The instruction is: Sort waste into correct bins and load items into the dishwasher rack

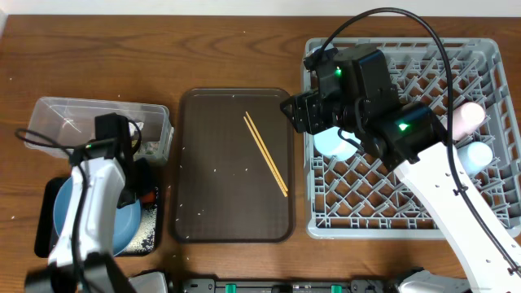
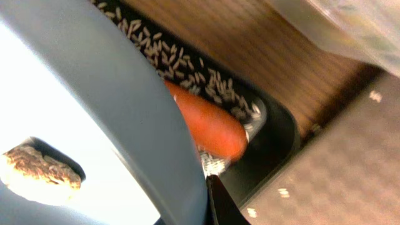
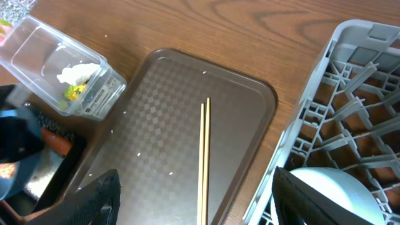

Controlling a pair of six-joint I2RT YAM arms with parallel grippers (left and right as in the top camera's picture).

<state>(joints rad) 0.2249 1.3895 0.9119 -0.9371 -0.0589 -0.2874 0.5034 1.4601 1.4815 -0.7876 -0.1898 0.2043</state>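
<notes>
The dark blue plate (image 2: 94,94) lies tilted over the black tray (image 2: 275,131), with a brownish food lump (image 2: 37,175) on it. My left gripper (image 2: 209,200) is shut on the plate's rim; only one dark finger shows. An orange carrot (image 2: 209,122) and loose rice (image 2: 169,59) lie in the black tray beside the plate. In the overhead view the left gripper (image 1: 137,183) is at the plate's (image 1: 61,212) right edge. My right gripper (image 3: 200,206) hangs open to the right of the wooden chopsticks (image 3: 203,156), near the rack (image 1: 488,203).
The chopsticks (image 1: 265,153) rest on the brown serving tray (image 1: 203,203). The clear tub (image 3: 37,50) holds a white napkin (image 3: 78,72) and a green-yellow wrapper (image 3: 74,92). In the rack sit a pale blue bowl (image 1: 334,142), a pink cup (image 1: 466,118) and a blue cup (image 1: 476,155).
</notes>
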